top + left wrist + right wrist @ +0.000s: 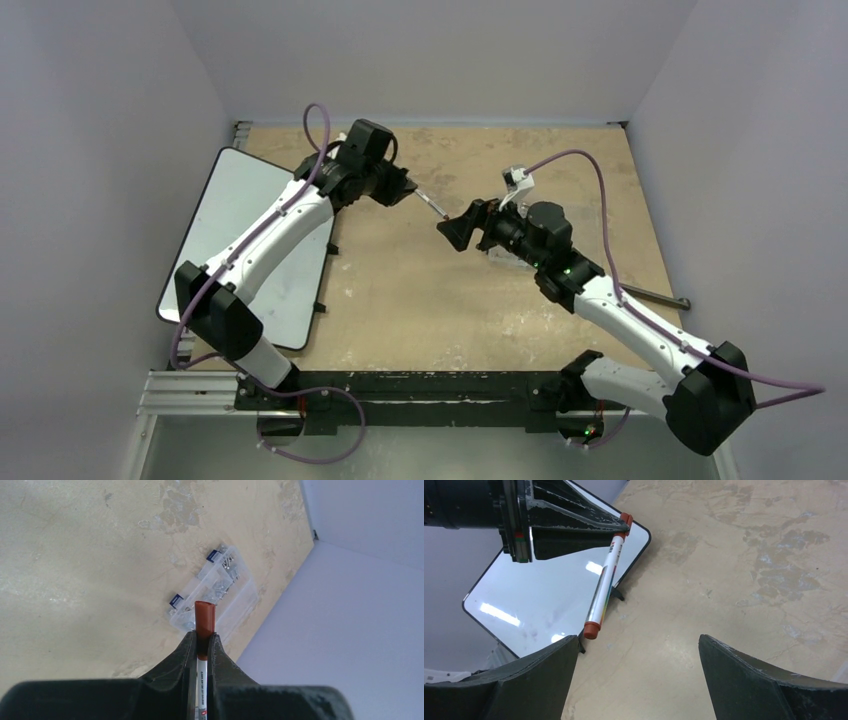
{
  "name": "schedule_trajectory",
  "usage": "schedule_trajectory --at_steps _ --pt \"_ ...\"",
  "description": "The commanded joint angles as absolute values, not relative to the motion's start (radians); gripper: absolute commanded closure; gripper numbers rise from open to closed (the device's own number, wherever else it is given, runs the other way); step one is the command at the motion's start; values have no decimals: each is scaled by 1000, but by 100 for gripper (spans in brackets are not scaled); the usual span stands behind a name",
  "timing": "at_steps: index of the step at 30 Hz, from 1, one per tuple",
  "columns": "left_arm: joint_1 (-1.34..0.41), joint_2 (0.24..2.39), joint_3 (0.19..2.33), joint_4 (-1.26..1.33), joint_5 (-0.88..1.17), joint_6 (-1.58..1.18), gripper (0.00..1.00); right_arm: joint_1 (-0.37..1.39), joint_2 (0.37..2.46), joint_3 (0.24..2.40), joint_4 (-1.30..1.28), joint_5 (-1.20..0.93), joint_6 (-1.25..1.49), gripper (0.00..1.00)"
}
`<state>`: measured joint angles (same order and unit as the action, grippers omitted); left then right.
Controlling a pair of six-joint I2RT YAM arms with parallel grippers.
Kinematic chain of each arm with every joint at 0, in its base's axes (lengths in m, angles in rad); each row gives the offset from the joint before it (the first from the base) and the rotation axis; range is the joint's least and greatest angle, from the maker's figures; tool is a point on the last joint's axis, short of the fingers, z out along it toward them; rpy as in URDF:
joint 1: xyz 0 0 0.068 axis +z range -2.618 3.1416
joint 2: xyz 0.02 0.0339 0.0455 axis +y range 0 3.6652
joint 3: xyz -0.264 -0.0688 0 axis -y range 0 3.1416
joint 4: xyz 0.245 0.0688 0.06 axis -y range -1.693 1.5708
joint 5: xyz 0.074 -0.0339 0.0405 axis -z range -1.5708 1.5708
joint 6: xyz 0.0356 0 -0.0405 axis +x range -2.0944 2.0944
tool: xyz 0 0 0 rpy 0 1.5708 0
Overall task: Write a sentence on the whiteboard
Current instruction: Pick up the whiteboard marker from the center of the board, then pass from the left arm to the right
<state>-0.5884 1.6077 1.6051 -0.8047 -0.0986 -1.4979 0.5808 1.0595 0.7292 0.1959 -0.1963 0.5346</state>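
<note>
The whiteboard [240,225] lies flat at the table's left side, blank, with a thin black rim; it also shows in the right wrist view [539,597]. My left gripper [405,188] is shut on a white marker [432,205] with red ends, held in the air right of the board. In the left wrist view the fingers [187,655] pinch the marker [205,617] by its red cap. My right gripper [455,232] is open and empty, facing the marker's free end. In the right wrist view [638,637] the marker [605,587] hangs ahead of the left finger.
A small clear compartment box [215,587] sits on the table under my right arm [510,255]. A dark rod [655,296] lies near the right wall. Grey walls close in the table on three sides.
</note>
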Motion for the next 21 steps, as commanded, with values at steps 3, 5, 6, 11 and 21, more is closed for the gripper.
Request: schedule_trajectory --at_steps 3,5,6,11,21 --pt "-567 1528 1553 -825 -52 -1654 100 643 1074 769 312 -68 427 10" --pt "-565 1518 1539 -830 -35 -1687 100 660 1088 771 336 -63 398 11" --pt "-564 1517 1542 -840 -27 -1697 100 669 1095 777 339 -57 378 12" --pt "-548 1516 1573 -918 14 -1722 100 701 1129 802 367 -64 266 17" --pt "-542 1489 1562 -947 89 -1787 100 712 1205 859 394 -107 200 38"
